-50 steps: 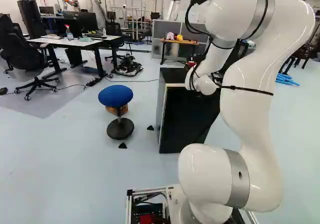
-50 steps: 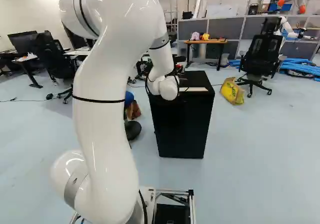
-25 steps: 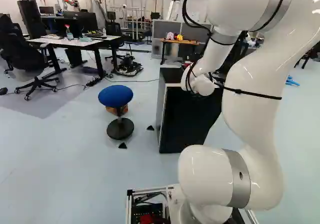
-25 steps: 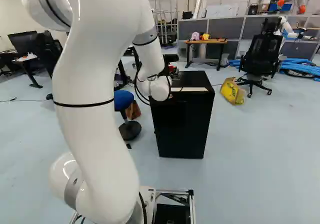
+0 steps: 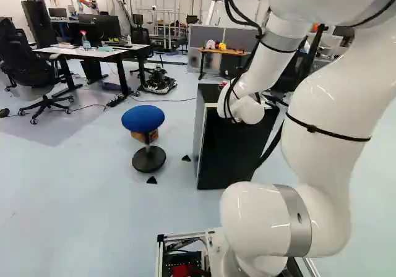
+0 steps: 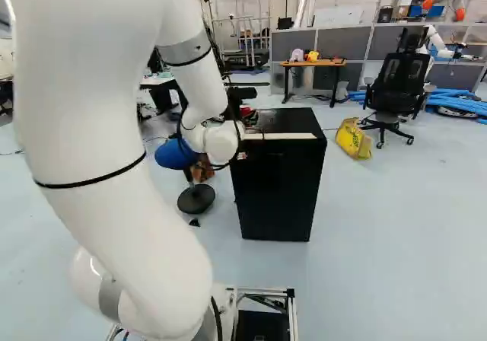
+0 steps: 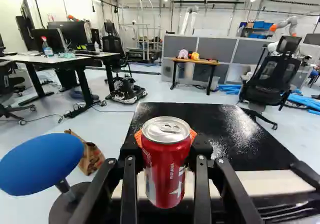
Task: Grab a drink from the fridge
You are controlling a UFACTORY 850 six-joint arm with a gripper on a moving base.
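Left base view: a white robot arm (image 5: 328, 135) fills the right side, its upper part reaching ahead over a black fridge (image 5: 232, 150) that stands on a pale blue floor (image 5: 74, 196). Left of the fridge is a round stool (image 5: 143, 119) with a blue seat; farther back at the left are a desk (image 5: 77, 52) with a spray bottle on it and a black chair (image 5: 28, 70)

Right base view: the arm takes up the left. Partly hidden by its end, the gripper (image 6: 246, 109) is by the near left corner of the fridge top. Beyond, a small wooden-topped table (image 6: 316, 64) bears a pink toy and a yellow one; to the right are a yellow bag (image 6: 354, 139) on the floor and an office chair (image 6: 399, 82)

Wrist view: the gripper (image 7: 167, 151) is clenched on the drink, a red soda can (image 7: 167, 171), with one finger on each side and orange pads showing behind it. The can is upright, its silver lid facing up, at the front edge of the fridge top, where a white strip runs; whether it touches the fridge, I cannot tell. A brown paper bag (image 7: 91, 156) stands near the stool
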